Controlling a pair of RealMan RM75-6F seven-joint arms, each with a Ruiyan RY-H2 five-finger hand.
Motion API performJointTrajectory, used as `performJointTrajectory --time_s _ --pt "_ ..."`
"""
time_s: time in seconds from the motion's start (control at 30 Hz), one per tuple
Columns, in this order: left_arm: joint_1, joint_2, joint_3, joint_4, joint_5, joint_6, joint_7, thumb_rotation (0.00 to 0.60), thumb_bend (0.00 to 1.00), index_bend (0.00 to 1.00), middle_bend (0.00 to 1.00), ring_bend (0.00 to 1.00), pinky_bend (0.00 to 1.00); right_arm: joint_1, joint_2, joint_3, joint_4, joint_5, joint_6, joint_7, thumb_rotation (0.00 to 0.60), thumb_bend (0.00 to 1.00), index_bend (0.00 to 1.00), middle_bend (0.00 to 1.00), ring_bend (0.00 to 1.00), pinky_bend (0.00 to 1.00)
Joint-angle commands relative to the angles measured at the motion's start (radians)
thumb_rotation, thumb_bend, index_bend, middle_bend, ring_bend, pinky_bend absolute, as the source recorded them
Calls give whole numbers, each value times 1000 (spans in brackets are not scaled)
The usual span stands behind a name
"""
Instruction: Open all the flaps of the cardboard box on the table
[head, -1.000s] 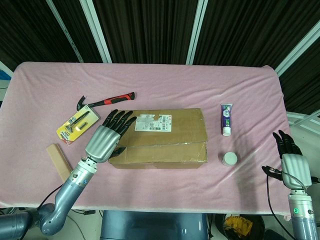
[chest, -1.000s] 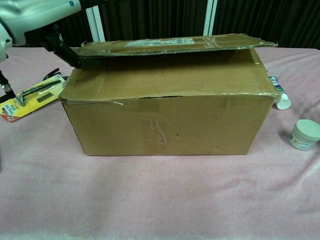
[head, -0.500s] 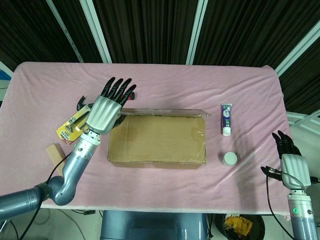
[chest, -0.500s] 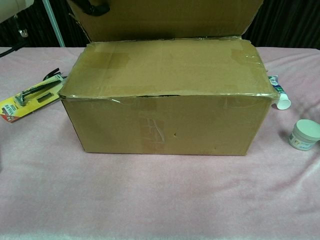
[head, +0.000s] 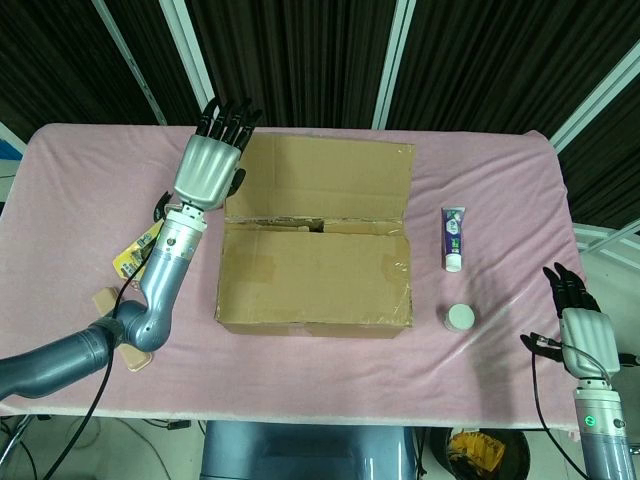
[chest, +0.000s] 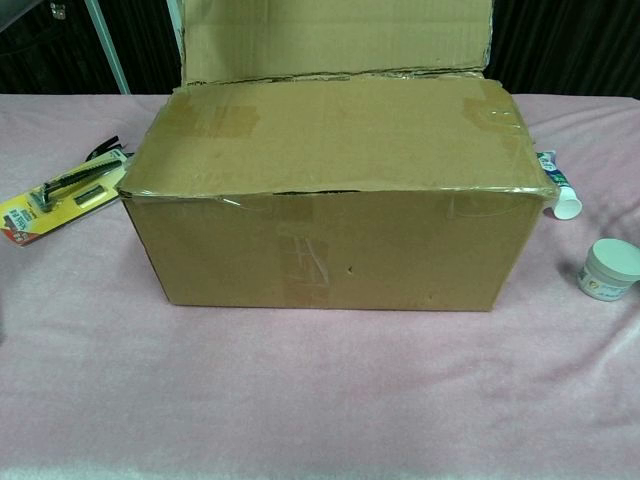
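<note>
At the far left a packaged tool and a wood block lie on the pink table, partly hidden behind the left arm. The left hand is raised at the back left corner of the box, fingers straight and slightly apart, palm against the left edge of the rear flap; I can't tell whether the thumb hooks that edge. That flap is thrown back toward the curtain.

The box sits mid-table, long axis running left to right. The front flap lies flat over the top, its free edge along the middle seam, just right of and below the left hand. That hand is much the nearer; I'd expect it to reach for this flap next, lifting toward the robot. Bare cloth lies in front for it to fold down.

To the right lie a toothpaste tube and a small jar, both close beside the box's right end, tight if a side flap swings out. Far right, the right hand is off the table edge, fingers extended and empty.
</note>
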Motion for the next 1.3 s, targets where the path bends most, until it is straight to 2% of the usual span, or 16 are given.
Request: performJointTrajectory --time_s 0.03,0.2,0.37,0.5,0.73,0.77,0.83,0.87,0.93,1.03,1.13,1.3 --pt "3 -11 22 31 -21 -1 -22 600 307 0 0 0 0 -1 2 -2 -1 -2 2 -2 600 200 0 0 0 223" --pt "98 67 74 -79 -3 47 -89 600 262 0 0 0 0 -5 10 -4 -11 -5 6 -3 600 199 0 0 0 223" --pt "271 241 175 -314 85 160 -165 600 191 0 0 0 0 -2 29 -5 -37 -42 32 -36 600 200 0 0 0 223" --pt "408 345 264 -432 187 287 -243 600 178 0 0 0 0 0 50 4 -80 -57 51 -55 600 200 0 0 0 223" --pt "597 429 412 -457 315 466 -325 600 171 0 0 0 0 27 96 50 -184 -44 49 -98 600 201 0 0 0 223" --pt "621 432 429 -451 328 489 -343 600 171 0 0 0 0 38 104 60 -206 -41 41 -106 600 223 0 0 0 223" --pt "668 432 460 -429 349 534 -390 600 171 0 0 0 0 69 127 82 -257 -36 9 -129 600 341 0 0 0 223" --pt "687 430 471 -418 352 549 -409 600 171 0 0 0 0 85 138 91 -279 -33 -11 -137 600 452 0 8 5 223" --pt "714 420 489 -388 365 573 -447 600 171 0 0 0 0 122 157 114 -322 -25 -52 -147 600 633 15 64 49 234" --pt "738 404 508 -339 380 587 -495 600 171 0 0 0 0 186 170 160 -371 11 -120 -153 600 792 92 167 136 276" --pt "741 391 513 -306 386 576 -527 600 172 0 0 0 0 256 171 204 -396 73 -194 -171 600 835 134 191 159 288" --pt "739 378 511 -275 397 562 -570 600 172 0 0 0 0 387 139 265 -389 216 -315 -245 600 837 198 197 176 288"
